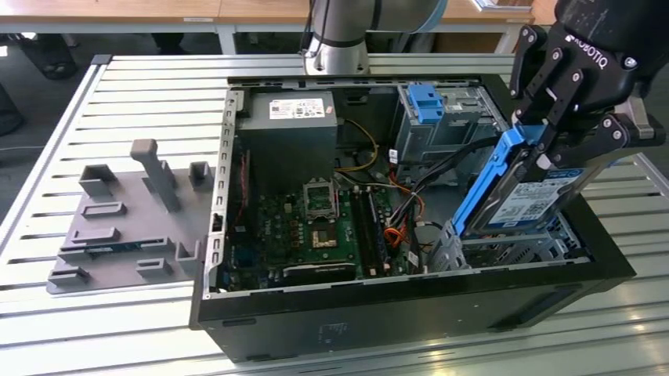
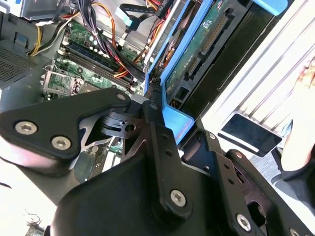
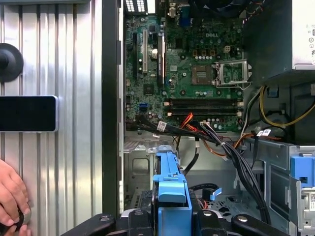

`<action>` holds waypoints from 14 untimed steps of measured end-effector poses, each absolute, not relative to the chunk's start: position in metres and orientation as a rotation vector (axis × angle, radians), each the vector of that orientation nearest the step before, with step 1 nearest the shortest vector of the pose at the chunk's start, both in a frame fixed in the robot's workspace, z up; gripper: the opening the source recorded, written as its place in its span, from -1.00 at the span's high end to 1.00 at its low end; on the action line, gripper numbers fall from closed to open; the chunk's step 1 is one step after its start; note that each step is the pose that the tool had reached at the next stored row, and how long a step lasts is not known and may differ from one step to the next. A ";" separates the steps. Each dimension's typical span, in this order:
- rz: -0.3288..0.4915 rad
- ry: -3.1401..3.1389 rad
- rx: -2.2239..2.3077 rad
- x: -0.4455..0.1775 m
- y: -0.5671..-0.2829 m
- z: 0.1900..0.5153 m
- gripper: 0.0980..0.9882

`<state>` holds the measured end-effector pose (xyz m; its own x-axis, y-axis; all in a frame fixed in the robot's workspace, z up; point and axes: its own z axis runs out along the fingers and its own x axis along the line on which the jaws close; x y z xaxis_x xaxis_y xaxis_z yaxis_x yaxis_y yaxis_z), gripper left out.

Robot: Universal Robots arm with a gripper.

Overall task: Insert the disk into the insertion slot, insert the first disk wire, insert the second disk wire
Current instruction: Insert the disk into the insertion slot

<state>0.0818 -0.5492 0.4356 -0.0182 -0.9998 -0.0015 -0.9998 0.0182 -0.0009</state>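
In the exterior view the gripper (image 1: 565, 149) hangs at the upper right of the frame, its jaws pinching the disk (image 1: 526, 200) across the blue caddy (image 1: 491, 184). The disk is steeply tilted, its lower end down inside the open computer case (image 1: 418, 294), right over the insertion slot (image 1: 512, 249) at the lower right. It is not seated, and I cannot tell whether it touches the metal. The motherboard (image 1: 313, 227) fills the middle of the frame; the taller grey cage (image 1: 439, 125) stands toward the upper right; a grey fixture plate (image 1: 115, 235) lies on the slatted table (image 1: 136, 102) at the exterior view's left.

In the second wrist view the gripper's black linkage is nearest the camera; beyond it the disk's green circuit board (image 2: 206, 39) faces the lens inside its blue frame; a bundle of cables (image 2: 106, 51) runs close beside it; a person's hand (image 2: 301, 123) is outside the case.

In the first wrist view the caddy's end (image 3: 172, 191) sits between the fingers, with the slot's silvery sheet metal (image 3: 140, 164) just beyond.

The disk looks stiff, dense and sensitive to knocks; the bare board should take no pressure; the caddy's long sides are the safest hold, though smooth plastic may slip or flex.
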 end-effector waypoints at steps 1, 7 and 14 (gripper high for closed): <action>0.001 2.240 -2.200 0.082 -0.549 0.435 0.40; 0.003 2.241 -2.201 0.082 -0.549 0.431 0.40; 0.005 2.243 -2.202 0.082 -0.549 0.427 0.40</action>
<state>0.0817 -0.5492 0.4271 -0.0183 -0.9998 -0.0015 -0.9998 0.0183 0.0033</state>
